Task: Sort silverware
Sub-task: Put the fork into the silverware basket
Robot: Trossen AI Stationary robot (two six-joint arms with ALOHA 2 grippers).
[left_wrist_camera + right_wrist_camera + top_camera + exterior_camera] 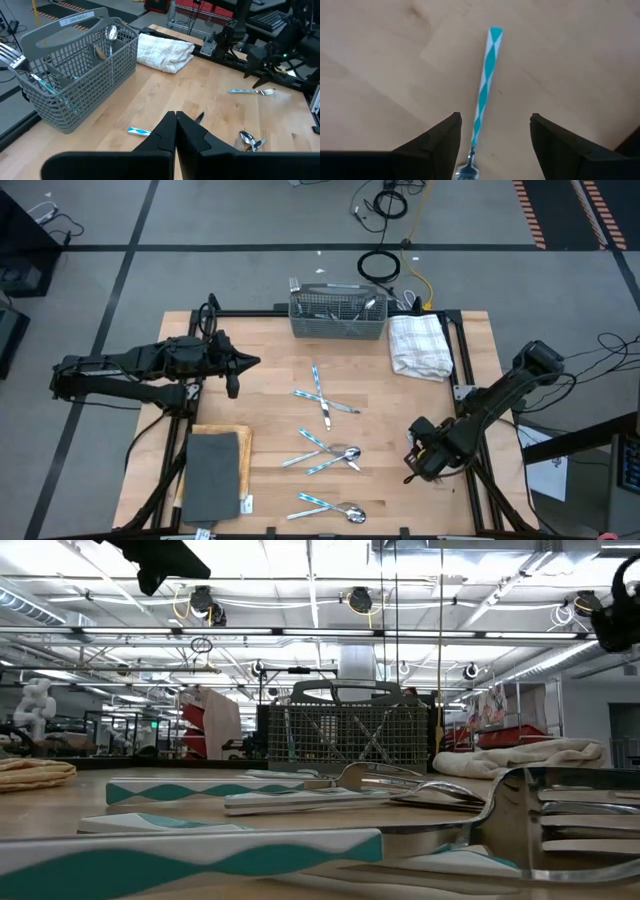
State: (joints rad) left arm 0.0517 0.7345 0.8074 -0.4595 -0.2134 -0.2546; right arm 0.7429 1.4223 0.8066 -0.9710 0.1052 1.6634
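Grey mesh caddy (338, 316) at table's 12 o'clock; white towel (420, 346) just beside it, toward 1. Dark grey pad (211, 476) on wooden board (243, 442) at 7 o'clock.

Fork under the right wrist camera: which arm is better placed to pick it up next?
Right. Its gripper hangs open with the fork lying between its fingers on the table. The left gripper is shut, far off near the caddy.
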